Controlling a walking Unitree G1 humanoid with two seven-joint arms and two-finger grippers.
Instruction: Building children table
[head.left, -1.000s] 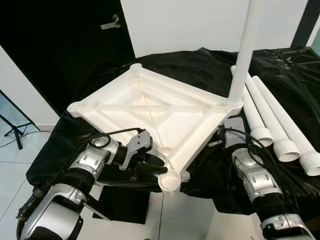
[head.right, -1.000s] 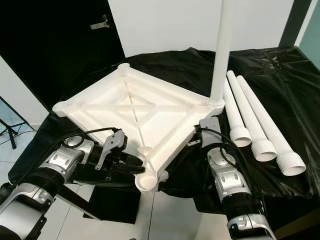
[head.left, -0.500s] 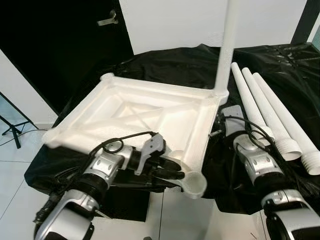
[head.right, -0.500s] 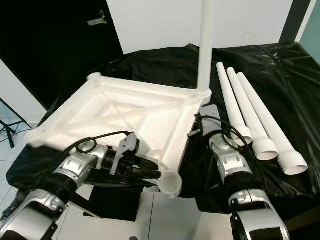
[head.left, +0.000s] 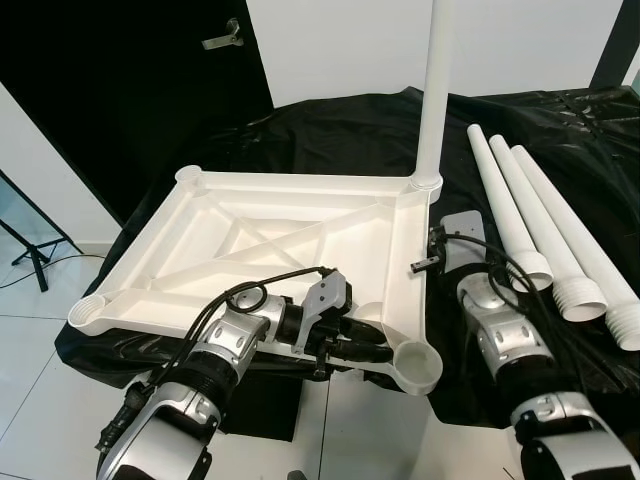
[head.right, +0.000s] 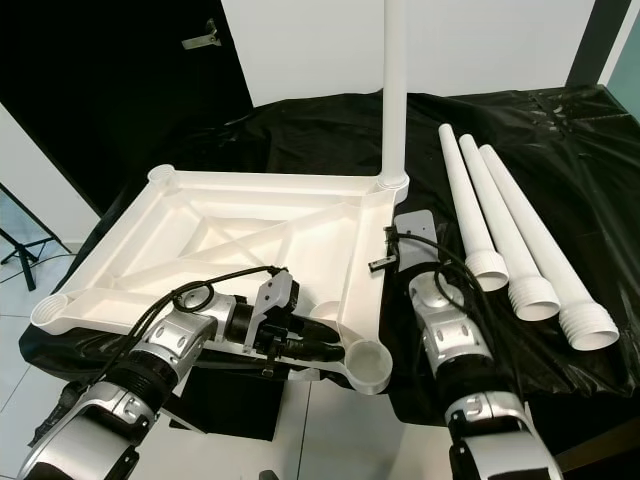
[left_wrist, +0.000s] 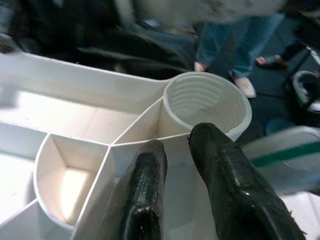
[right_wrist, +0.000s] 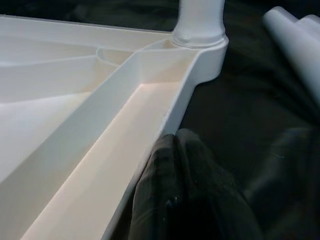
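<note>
the white table top (head.left: 270, 240) lies upside down on the black cloth (head.left: 340, 130). the left gripper (left_wrist: 175, 150) holds its fingers slightly apart just short of the empty corner socket (head.left: 418, 366). the right gripper (right_wrist: 175, 150), fingers pressed together, touches the top's outer edge; beyond it one leg (head.left: 436, 90) stands upright in its socket. three loose legs (head.left: 540, 230) lie to its right.

Our left arm reaches forward and inward, elbow bent, wrist level, a black cable looping over the forearm. The left gripper (head.left: 372, 351) points toward our right, its two black fingers (left_wrist: 145, 200) close together with a narrow gap. Our right arm stretches straight ahead, and the right gripper (right_wrist: 182, 150) has its fingers pressed together.
</note>
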